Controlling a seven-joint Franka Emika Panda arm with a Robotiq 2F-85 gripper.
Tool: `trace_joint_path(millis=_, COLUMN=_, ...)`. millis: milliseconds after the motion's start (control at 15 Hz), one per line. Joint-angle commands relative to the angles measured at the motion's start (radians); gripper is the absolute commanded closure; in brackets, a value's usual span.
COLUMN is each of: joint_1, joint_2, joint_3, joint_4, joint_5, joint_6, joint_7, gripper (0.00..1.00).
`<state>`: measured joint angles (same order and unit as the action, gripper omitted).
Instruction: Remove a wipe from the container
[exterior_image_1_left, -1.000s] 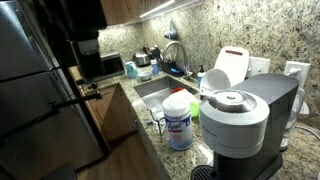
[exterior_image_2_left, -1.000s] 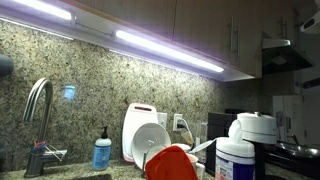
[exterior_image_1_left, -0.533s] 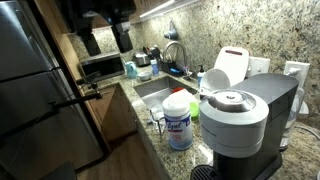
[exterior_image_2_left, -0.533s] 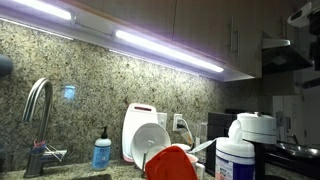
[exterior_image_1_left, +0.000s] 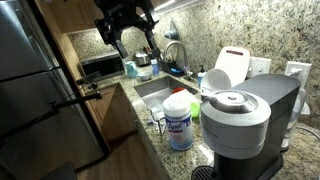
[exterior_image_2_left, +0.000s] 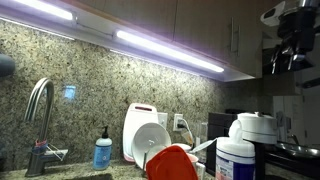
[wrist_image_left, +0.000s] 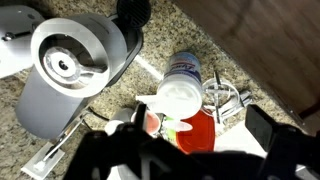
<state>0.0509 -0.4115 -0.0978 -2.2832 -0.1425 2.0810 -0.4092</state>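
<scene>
The container (exterior_image_1_left: 180, 122) is a white canister with a blue-and-white label and a round white lid. It stands upright on the granite counter beside the grey coffee machine (exterior_image_1_left: 240, 120). It also shows at the lower right in an exterior view (exterior_image_2_left: 237, 160) and from above in the wrist view (wrist_image_left: 180, 88). My gripper (exterior_image_1_left: 132, 46) hangs high in the air, well above and away from the container, with its fingers spread and nothing between them. It also shows at the top right in an exterior view (exterior_image_2_left: 285, 45). In the wrist view the dark fingers (wrist_image_left: 200, 130) frame the bottom edge.
A white cutting board with a reddish handle slot stands behind the container. A sink (exterior_image_1_left: 155, 92) with a faucet (exterior_image_1_left: 178, 50) lies beyond. A red dish (wrist_image_left: 185, 125) and a metal utensil (wrist_image_left: 228, 95) sit next to the container. A steel refrigerator (exterior_image_1_left: 35, 90) stands across the aisle.
The arm has swung across the top of the scene toward the counter. The gripper has come fully into view and stays open. The container has not moved.
</scene>
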Motion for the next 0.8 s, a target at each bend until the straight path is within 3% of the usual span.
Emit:
trace_joint_path(millis=0, joint_1=-0.006, joint_2=0.156, joint_3=0.018, joint_4=0.085, joint_5=-0.022, joint_6=0.011, joint_7=-0.008, gripper=0.00)
trace_joint_path(millis=400, joint_1=-0.023, joint_2=0.350, joint_3=0.059, joint_4=0.181, joint_5=-0.130, joint_6=-0.002, joint_7=0.062, gripper=0.00)
trace_joint_path(millis=533, joint_1=-0.022, joint_2=0.321, joint_3=0.056, joint_4=0.142, joint_5=-0.107, joint_6=0.003, joint_7=0.036, gripper=0.00)
trace_joint_path(millis=733, joint_1=-0.023, joint_2=0.366, joint_3=0.061, joint_4=0.172, joint_5=-0.120, joint_6=0.003, joint_7=0.042, gripper=0.00)
